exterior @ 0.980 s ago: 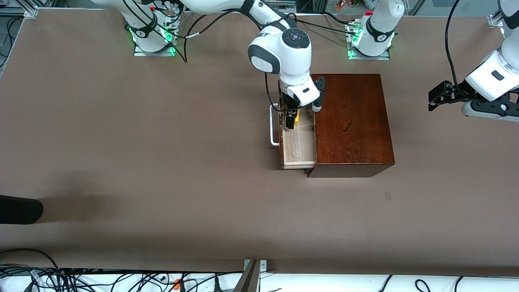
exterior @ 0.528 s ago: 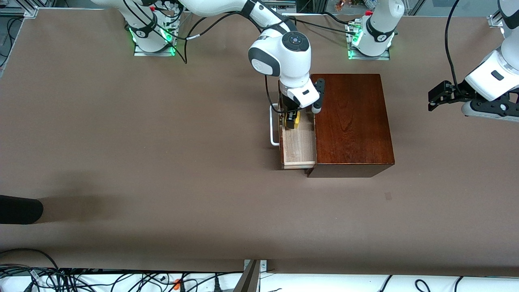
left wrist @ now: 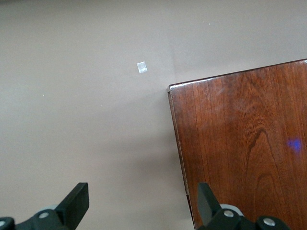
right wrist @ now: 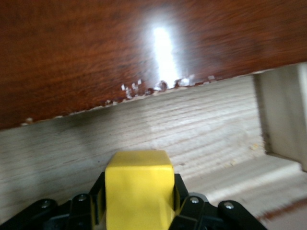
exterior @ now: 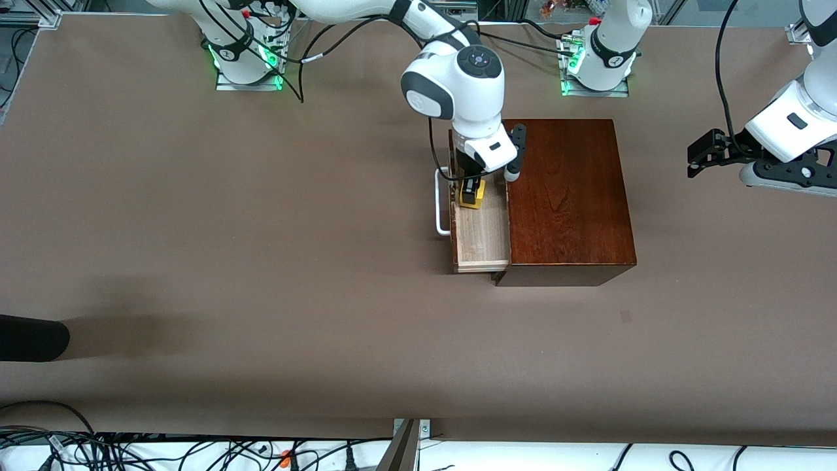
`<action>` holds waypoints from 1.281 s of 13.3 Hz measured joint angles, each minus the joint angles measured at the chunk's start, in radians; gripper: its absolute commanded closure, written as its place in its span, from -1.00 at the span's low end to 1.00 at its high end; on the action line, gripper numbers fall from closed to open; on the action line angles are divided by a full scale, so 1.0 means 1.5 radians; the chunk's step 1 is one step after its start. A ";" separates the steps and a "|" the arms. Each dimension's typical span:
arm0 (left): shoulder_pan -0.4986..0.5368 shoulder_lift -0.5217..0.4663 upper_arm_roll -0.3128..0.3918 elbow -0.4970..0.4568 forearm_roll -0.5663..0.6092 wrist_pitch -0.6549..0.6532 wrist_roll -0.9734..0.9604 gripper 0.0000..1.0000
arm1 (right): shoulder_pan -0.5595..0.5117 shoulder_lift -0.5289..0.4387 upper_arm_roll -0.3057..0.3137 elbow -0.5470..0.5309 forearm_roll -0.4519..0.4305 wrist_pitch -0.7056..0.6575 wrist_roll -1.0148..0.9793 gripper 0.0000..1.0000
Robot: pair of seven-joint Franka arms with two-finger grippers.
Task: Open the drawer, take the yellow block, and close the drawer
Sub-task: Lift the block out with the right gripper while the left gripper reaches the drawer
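The dark reddish-brown box [exterior: 569,196] stands mid-table with its drawer [exterior: 482,239] pulled out toward the right arm's end, its white handle [exterior: 439,203] at the front. My right gripper [exterior: 471,190] reaches down into the drawer's end farther from the front camera and is shut on the yellow block [exterior: 472,195]. The right wrist view shows the yellow block [right wrist: 139,187] squeezed between both black fingers [right wrist: 184,191] over the drawer's pale wood floor [right wrist: 201,129]. My left gripper [exterior: 703,154] waits open in the air over bare table past the box, its fingers [left wrist: 79,203] wide apart and empty.
The box's corner [left wrist: 240,143] shows under the left gripper. A small pale square mark [exterior: 626,316] lies on the table nearer the front camera than the box. A black object [exterior: 33,337] juts in at the right arm's end. Cables run along the near edge.
My right gripper's fingers have closed on the yellow block inside the drawer. The left arm has shifted only slightly.
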 measured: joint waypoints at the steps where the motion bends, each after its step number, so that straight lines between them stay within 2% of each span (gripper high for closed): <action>1: 0.000 0.000 0.000 0.002 0.000 0.000 0.000 -1.00 | 0.000 -0.008 0.001 0.024 0.002 -0.033 0.009 1.00; 4: 0.000 0.000 0.000 0.006 0.000 -0.001 0.000 -1.00 | -0.004 -0.049 0.000 0.081 0.037 -0.096 0.029 1.00; 7: 0.000 0.000 -0.002 0.006 0.000 -0.003 0.000 -1.00 | -0.041 -0.102 -0.005 0.089 0.080 -0.162 0.031 1.00; 10: 0.000 0.000 -0.006 0.007 0.000 -0.020 0.000 -1.00 | -0.128 -0.141 -0.009 0.089 0.099 -0.205 0.031 1.00; 13: -0.001 0.003 -0.019 0.007 -0.009 -0.059 0.001 -1.00 | -0.249 -0.157 -0.011 0.090 0.116 -0.257 0.027 1.00; 17: -0.006 0.033 -0.103 0.007 -0.022 -0.092 -0.001 -1.00 | -0.366 -0.158 -0.010 0.073 0.128 -0.332 0.016 1.00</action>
